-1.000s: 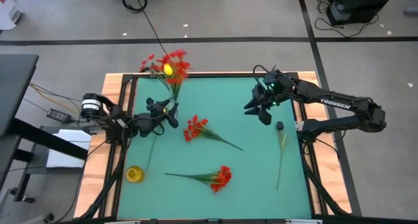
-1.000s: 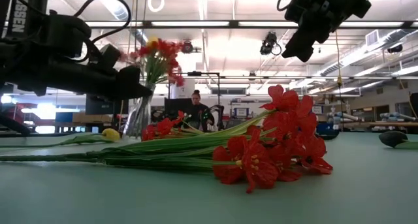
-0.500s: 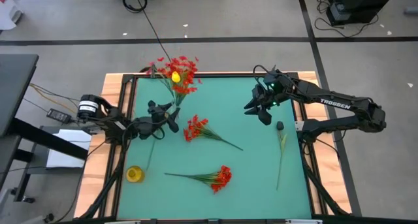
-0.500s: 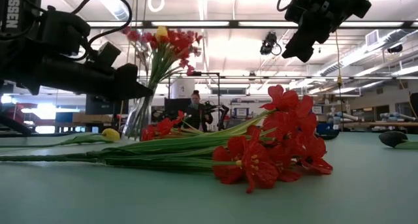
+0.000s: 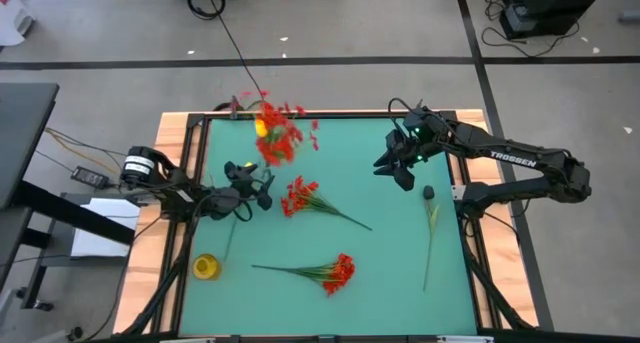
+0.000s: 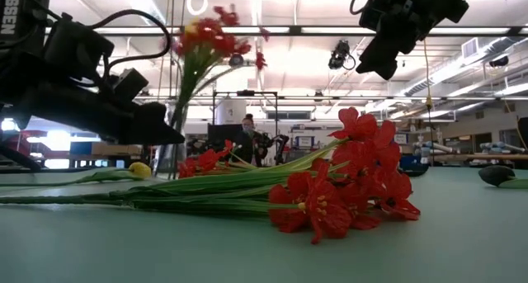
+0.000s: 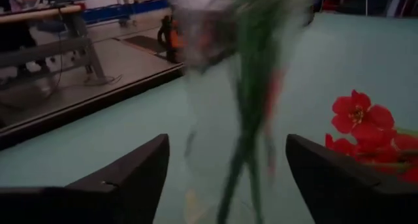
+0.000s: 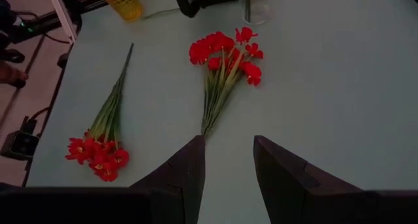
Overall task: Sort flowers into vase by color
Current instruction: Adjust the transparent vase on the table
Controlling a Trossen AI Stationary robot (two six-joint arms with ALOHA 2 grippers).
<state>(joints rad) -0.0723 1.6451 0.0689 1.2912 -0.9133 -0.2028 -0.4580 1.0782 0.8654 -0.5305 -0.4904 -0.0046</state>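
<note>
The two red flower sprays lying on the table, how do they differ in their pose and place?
1. The upper red spray lies near the table's middle, close to the left gripper; the lower red spray lies nearer the front edge.
2. The upper spray's blossoms point left and its stem runs right; the lower spray's blossoms point right and its stem runs left.

Both lie flat on the green table, untouched.

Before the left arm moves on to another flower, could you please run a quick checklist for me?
1. Left claw open, off the vase: ok.
2. Vase standing steady: cannot tell; it and its flowers show blurred.
3. Vase holds one colour: not ok, a yellow bud sits among red.
4. Red sprays lying free on the table: ok.
5. Right claw hovering clear, empty: ok.
</note>
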